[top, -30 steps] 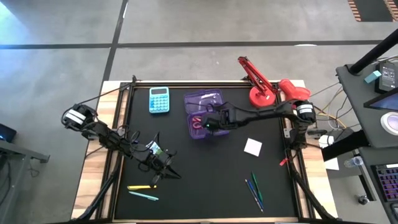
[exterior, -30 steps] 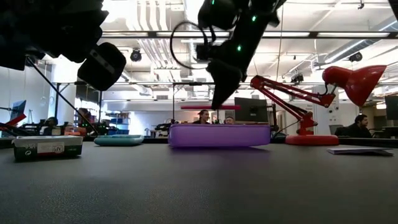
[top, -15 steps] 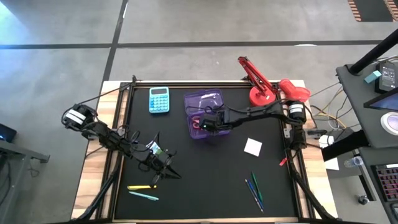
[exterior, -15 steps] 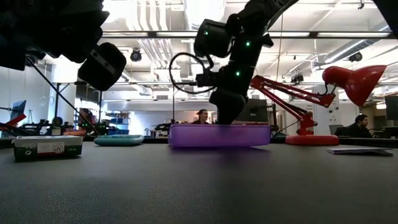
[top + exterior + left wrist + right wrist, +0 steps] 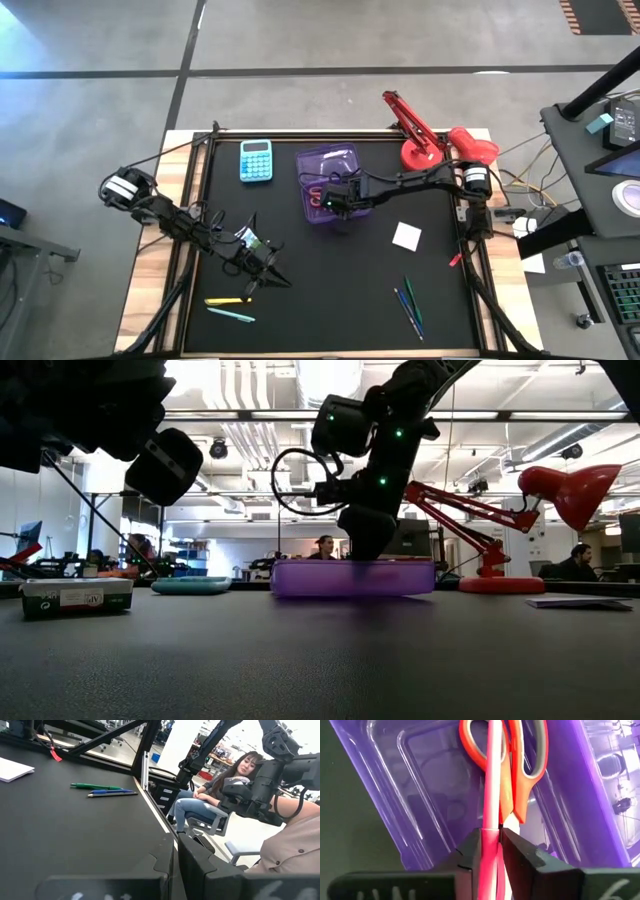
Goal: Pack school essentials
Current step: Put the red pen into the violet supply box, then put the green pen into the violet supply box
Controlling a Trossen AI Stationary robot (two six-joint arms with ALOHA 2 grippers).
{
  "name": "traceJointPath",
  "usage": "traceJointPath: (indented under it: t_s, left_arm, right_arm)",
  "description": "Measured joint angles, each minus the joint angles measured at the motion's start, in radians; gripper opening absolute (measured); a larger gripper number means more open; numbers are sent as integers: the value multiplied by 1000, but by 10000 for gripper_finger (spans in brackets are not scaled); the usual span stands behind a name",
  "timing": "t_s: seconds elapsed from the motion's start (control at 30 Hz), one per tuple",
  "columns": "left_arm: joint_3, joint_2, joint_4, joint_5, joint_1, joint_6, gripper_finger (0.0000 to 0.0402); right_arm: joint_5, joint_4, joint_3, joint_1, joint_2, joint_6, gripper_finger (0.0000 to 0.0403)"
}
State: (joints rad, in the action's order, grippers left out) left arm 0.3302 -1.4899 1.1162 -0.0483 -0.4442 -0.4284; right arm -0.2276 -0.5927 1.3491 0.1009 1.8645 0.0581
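Note:
My right gripper (image 5: pixel 336 197) (image 5: pixel 491 833) is down inside the open purple case (image 5: pixel 325 160) (image 5: pixel 415 790), shut on a thin pink pen (image 5: pixel 492 780). The pen lies over the red-handled scissors (image 5: pixel 530 760) in the case. My left gripper (image 5: pixel 268 277) (image 5: pixel 175 856) waits shut above the table's left near part. Flat on the black table lie a yellow pen (image 5: pixel 225 300), a teal pen (image 5: pixel 232 316), green and blue pens (image 5: pixel 410 305) and a white square (image 5: pixel 406 236). The low view shows a green-and-white packet (image 5: pixel 77 597) on the table. My right gripper pinches the pink pen's shaft (image 5: pixel 492 818) between its two fingers (image 5: pixel 472 851), the pen running on ahead along the fingers. The fingers slant down into the case from the table's right. The pen's far end lies over the scissors' handles; whether it touches them I cannot tell.
A light-blue calculator (image 5: pixel 256 160) lies left of the case. A red desk lamp (image 5: pixel 428 140) stands at the far right corner, close behind my right arm. People sit in the room beyond the table. Bare black mat shows in the table's middle.
My right gripper, carrying the pink pen, has gone down into the purple case and shifted a little toward the table's left. It has stayed shut on the pen. For the last half second it has hardly moved.

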Motion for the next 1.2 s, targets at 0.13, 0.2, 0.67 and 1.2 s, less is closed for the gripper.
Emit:
traceJointPath:
  t_s: [0.13,0.2,0.67,1.2]
  left_arm:
    - [0,0,0,0,0,0,8]
    - [0,0,0,0,0,0,8]
    - [0,0,-1,0,0,0,8]
    - [0,0,1,0,0,26,8]
  right_arm:
    - [0,0,0,0,-2,26,108]
    - [0,-1,0,0,-5,31,123]
    - [-1,-309,-31,-129,-252,472,152]
    - [75,-423,-180,-649,-236,1459,126]
